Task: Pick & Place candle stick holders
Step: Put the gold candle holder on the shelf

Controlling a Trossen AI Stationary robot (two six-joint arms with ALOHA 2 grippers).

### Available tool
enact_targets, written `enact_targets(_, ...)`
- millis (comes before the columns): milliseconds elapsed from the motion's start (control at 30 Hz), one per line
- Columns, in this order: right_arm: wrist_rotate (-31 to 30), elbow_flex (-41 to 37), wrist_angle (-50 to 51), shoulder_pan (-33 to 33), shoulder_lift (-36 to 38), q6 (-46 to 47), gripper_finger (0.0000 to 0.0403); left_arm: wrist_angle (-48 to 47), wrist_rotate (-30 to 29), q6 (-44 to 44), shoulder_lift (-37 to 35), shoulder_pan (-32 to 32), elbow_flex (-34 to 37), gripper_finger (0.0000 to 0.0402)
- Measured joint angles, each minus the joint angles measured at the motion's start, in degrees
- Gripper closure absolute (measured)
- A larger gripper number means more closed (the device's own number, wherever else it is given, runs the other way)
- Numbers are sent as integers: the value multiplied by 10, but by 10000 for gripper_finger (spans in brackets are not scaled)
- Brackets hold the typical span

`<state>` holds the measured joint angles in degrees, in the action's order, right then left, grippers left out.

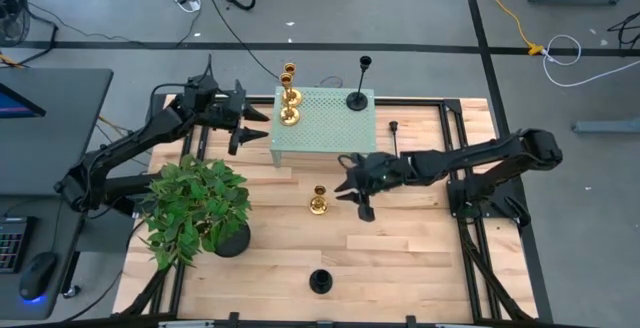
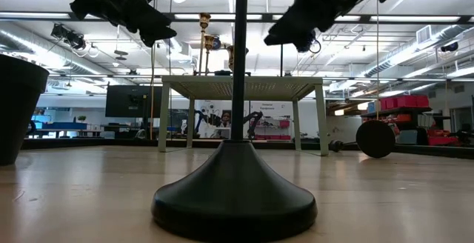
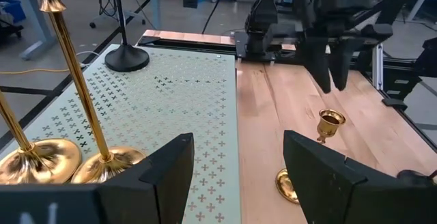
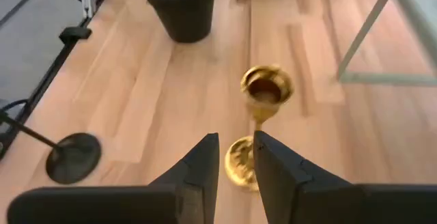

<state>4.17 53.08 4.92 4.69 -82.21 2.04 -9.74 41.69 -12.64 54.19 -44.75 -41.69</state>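
Two tall gold candle stick holders (image 1: 289,105) stand on their round bases at the left end of the pale green perforated stand (image 1: 325,133). A black one (image 1: 357,98) stands at its far right. A short gold holder (image 1: 319,203) stands on the table in front of the stand. A black holder (image 1: 320,281) stands near the table's near edge. My left gripper (image 1: 250,126) is open and empty, just left of the tall gold pair (image 3: 68,162). My right gripper (image 1: 350,185) hovers just right of the short gold holder (image 4: 263,94), with a narrow gap between its fingers, and touches nothing.
A leafy plant in a black pot (image 1: 195,208) takes up the table's near left. Another black holder (image 1: 394,130) lies on the table right of the stand. Bare wood lies at the near right of the table.
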Motion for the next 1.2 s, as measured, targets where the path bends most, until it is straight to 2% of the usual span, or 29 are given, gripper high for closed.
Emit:
enact_targets(367,-118,0,-5,39,-40,47,309,0,0,0,0,0,0,177)
enact_targets(700,-123,0,-93,38,-133,46,306,1,0,0,0,0,0,177)
enact_targets(933,-125,0,-131,31,-166,48,278,1,0,-1,0,0,0,177)
enact_targets(1200,-187,0,-193,31,-197,40,257,1,0,-2,0,0,0,177)
